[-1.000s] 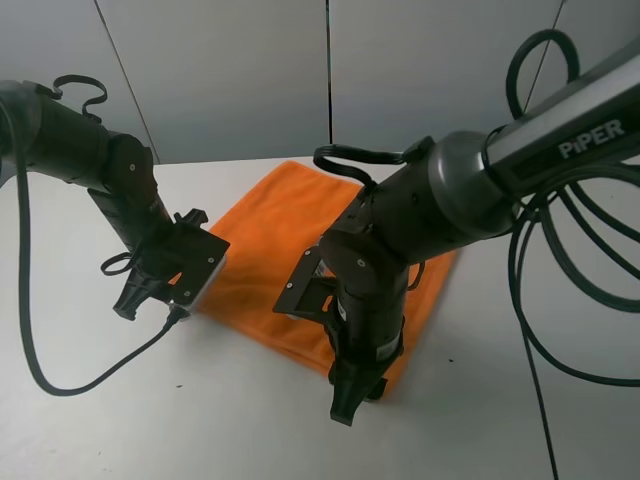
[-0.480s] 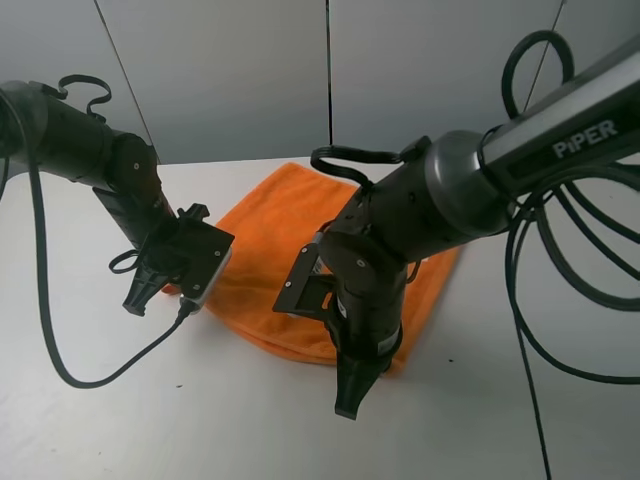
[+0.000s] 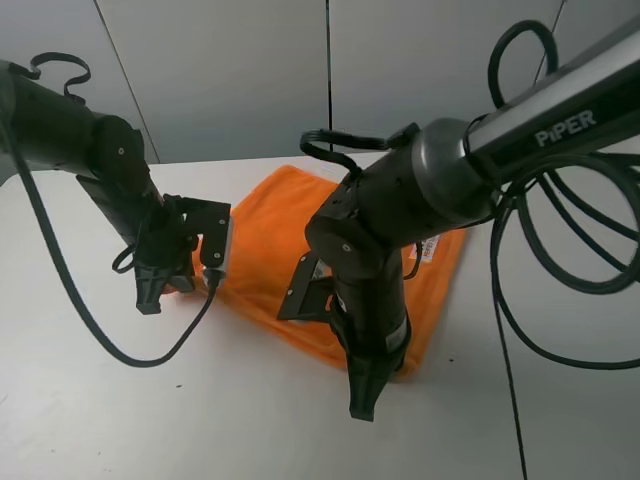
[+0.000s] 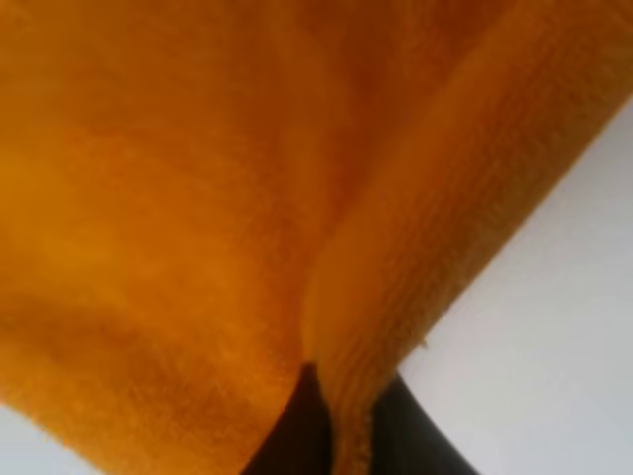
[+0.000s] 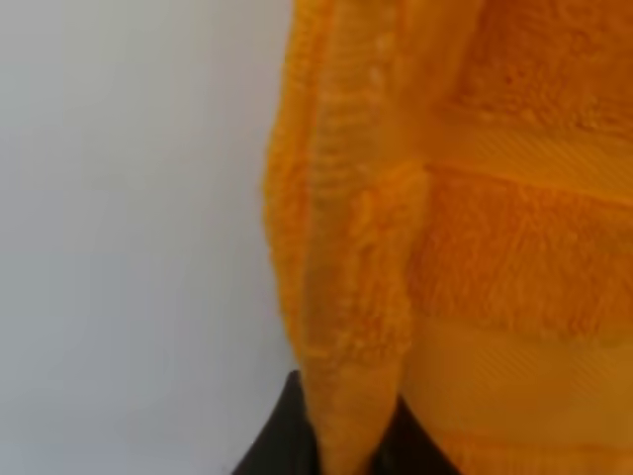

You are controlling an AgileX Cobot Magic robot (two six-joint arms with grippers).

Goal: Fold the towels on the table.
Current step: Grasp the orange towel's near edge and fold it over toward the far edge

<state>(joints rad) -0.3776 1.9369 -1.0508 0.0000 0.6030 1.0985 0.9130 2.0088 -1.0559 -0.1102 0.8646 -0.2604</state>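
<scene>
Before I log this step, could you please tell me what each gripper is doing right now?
Left gripper: jaws shut on the towel.
Right gripper: jaws shut on the towel.

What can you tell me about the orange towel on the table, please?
The towel is bright orange terry cloth, lying mostly flat on the white table. A small white label shows near its right side and a woven band crosses it. The left gripper and right gripper each pinch a raised fold of its near edge.
</scene>
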